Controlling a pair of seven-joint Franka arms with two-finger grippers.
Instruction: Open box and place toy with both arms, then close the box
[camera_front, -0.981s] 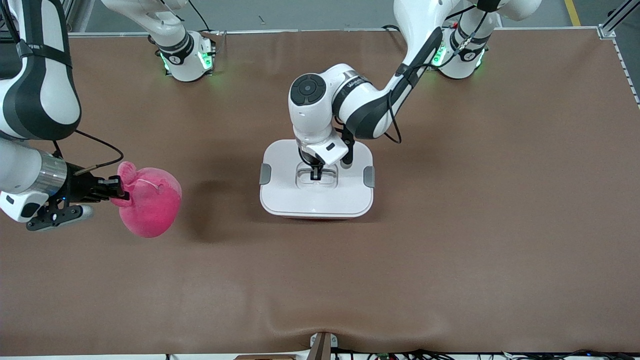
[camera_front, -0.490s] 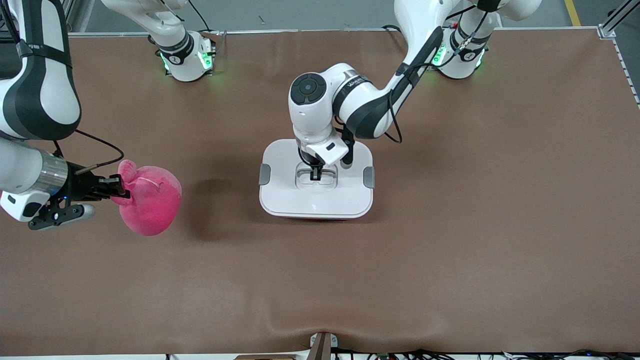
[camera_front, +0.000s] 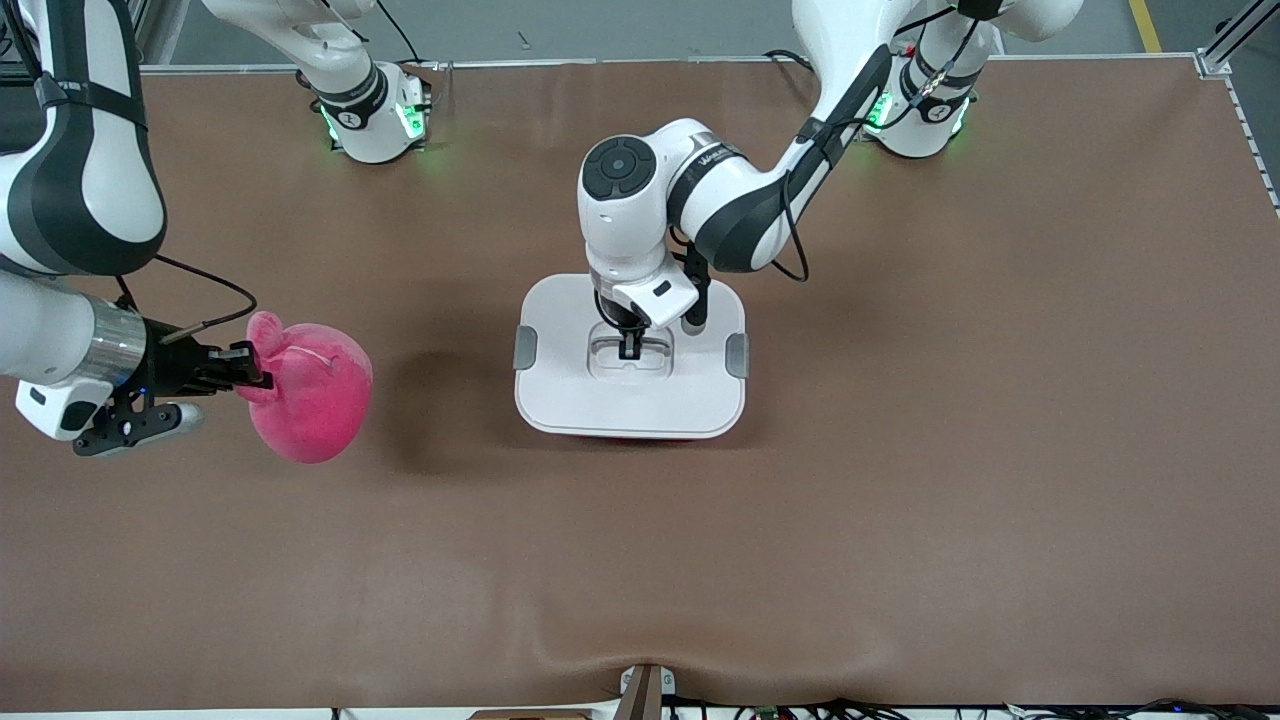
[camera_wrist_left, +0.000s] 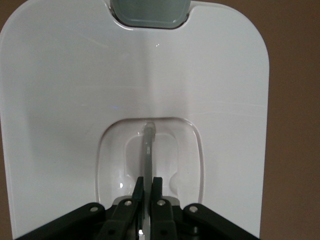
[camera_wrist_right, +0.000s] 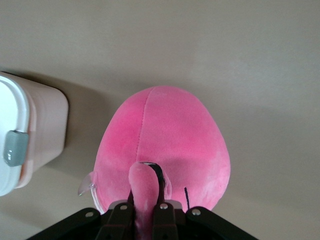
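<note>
A rounded-rectangular box (camera_front: 630, 356) with a translucent pink base and a white lid (camera_front: 560, 390) sits near the middle of the brown-covered desk (camera_front: 900, 500), its lid in place. A grey clip (camera_front: 525, 347) shows on the side toward the right arm's end of the desk and another grey clip (camera_front: 737, 355) on the side toward the left arm's end. In the lid's centre is a clear recessed handle (camera_wrist_left: 149, 150).

The left arm reaches in from its base and bends down over the box. Its left claw (camera_front: 631, 345) is down in the recess, and the left wrist view shows its two dark fingers (camera_wrist_left: 157, 192) pinched shut on the thin bar of that handle (the bar runs straight out from between them).

Toward the right arm's end of the desk, well apart from the box, the right claw (camera_front: 248, 377) is clamped on a small plush nub of the round hot-pink plush toy (camera_front: 312, 405). The toy hangs from that grip above the desk, casting a shadow toward the box. In the right wrist view the toy (camera_wrist_right: 165, 150) fills the middle, and a corner of the box (camera_wrist_right: 30, 135) with one grey clip shows at the edge.
</note>
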